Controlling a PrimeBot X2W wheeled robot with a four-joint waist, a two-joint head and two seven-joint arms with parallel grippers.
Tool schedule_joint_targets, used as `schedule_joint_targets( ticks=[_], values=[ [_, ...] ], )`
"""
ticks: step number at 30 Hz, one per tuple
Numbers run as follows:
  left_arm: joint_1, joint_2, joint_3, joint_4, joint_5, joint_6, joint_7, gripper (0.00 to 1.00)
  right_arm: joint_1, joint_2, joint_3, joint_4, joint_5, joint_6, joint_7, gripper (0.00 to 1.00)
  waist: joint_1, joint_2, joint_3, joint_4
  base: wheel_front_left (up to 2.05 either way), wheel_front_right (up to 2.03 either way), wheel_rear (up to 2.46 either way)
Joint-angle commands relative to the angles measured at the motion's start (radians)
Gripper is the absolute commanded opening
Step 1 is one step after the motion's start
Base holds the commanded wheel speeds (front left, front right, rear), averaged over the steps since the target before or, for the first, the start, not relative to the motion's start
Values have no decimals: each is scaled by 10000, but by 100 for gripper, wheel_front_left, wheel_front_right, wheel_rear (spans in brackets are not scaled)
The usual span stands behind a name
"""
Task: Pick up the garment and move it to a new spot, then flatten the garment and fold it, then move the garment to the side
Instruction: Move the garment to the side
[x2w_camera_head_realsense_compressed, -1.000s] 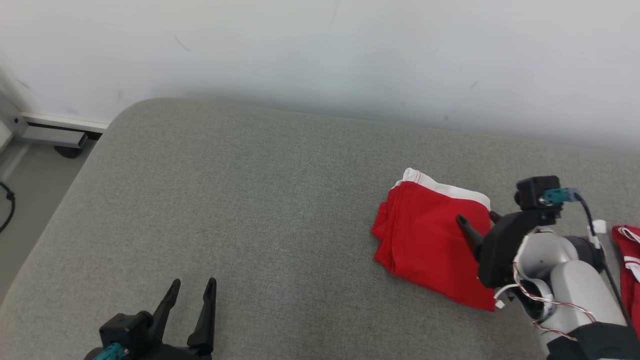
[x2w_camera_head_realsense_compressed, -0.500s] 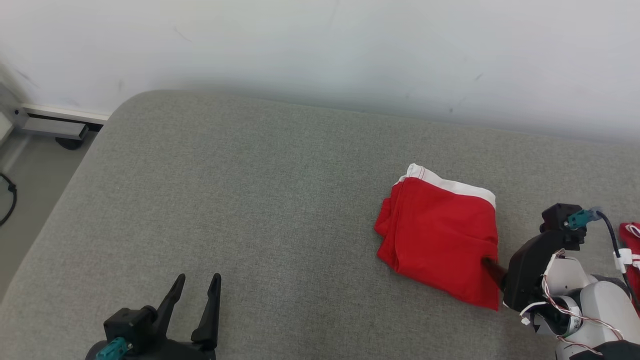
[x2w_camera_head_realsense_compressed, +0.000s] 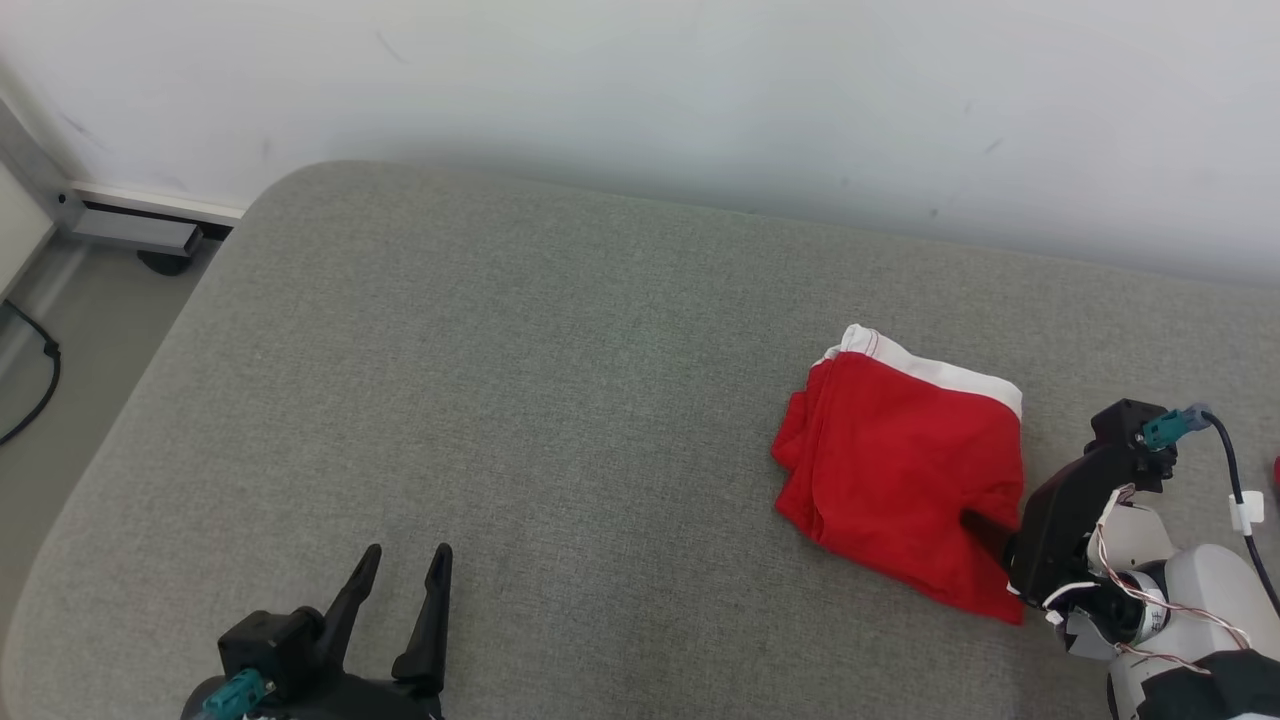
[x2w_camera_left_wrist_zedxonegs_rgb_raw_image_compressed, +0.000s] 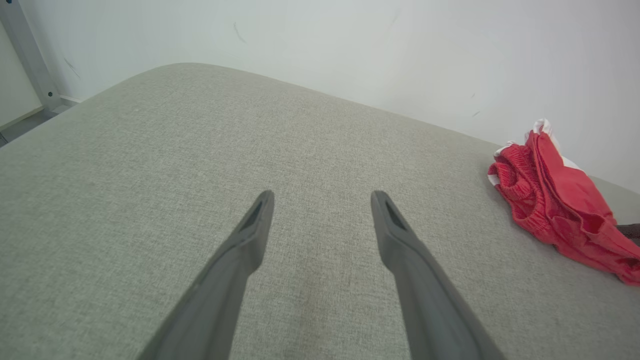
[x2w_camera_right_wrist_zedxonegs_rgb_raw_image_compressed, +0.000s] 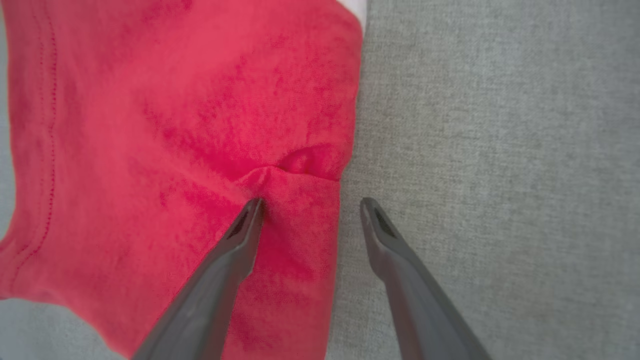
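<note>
The garment (x2w_camera_head_realsense_compressed: 900, 480) is a folded red cloth with a white band along its far edge, lying on the right part of the grey cushion (x2w_camera_head_realsense_compressed: 520, 400). My right gripper (x2w_camera_right_wrist_zedxonegs_rgb_raw_image_compressed: 311, 206) is open at the garment's (x2w_camera_right_wrist_zedxonegs_rgb_raw_image_compressed: 175, 150) right edge: one finger presses a small pucker into the red cloth, the other rests over bare grey fabric. In the head view the right gripper (x2w_camera_head_realsense_compressed: 985, 525) pokes into the cloth's near right corner. My left gripper (x2w_camera_head_realsense_compressed: 407, 565) stands open at the lower left, far from the garment (x2w_camera_left_wrist_zedxonegs_rgb_raw_image_compressed: 560, 200), with nothing between its fingers (x2w_camera_left_wrist_zedxonegs_rgb_raw_image_compressed: 255, 220).
A white wall (x2w_camera_head_realsense_compressed: 640, 90) runs behind the cushion. The cushion's rounded left corner drops to the floor (x2w_camera_head_realsense_compressed: 60, 330), where a grey rail (x2w_camera_head_realsense_compressed: 130, 228) and a black cable (x2w_camera_head_realsense_compressed: 40, 390) lie. A sliver of red shows at the far right edge (x2w_camera_head_realsense_compressed: 1277, 468).
My right gripper has drawn back from over the garment's middle to its near right edge and lowered. The head camera has shifted, moving the whole scene right. The left gripper stays put.
</note>
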Motion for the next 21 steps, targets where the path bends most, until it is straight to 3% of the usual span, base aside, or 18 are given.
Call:
schedule_joint_targets(
  ticks=[1,7,8,9,13,21],
  values=[
    [-70,1,-12,40,-30,-63,-43,100,-210,-24,-43,248,150,-20,-105,100,-1,0,7,59,0,0,0],
    [-102,-58,-66,115,14,-108,-52,100,-708,-24,-107,1357,358,-20,-575,100,-1,0,-14,175,0,0,0],
    [-101,-69,-72,133,16,-117,-53,100,-782,-22,-117,1516,349,-20,-672,96,-1,0,-25,189,0,0,0],
    [-97,-78,-78,149,17,-126,-54,100,-848,-21,-119,1681,333,-20,-771,64,-1,0,-37,201,0,0,0],
    [-50,-82,-69,194,27,-140,-57,100,-1084,-19,5,2242,484,-20,-1140,0,-1,0,-96,214,0,0,0],
    [165,-29,-28,142,14,-83,-62,100,-1229,-19,505,2764,813,-18,-1549,0,-1,0,-285,-15,0,0,0]
  ],
)
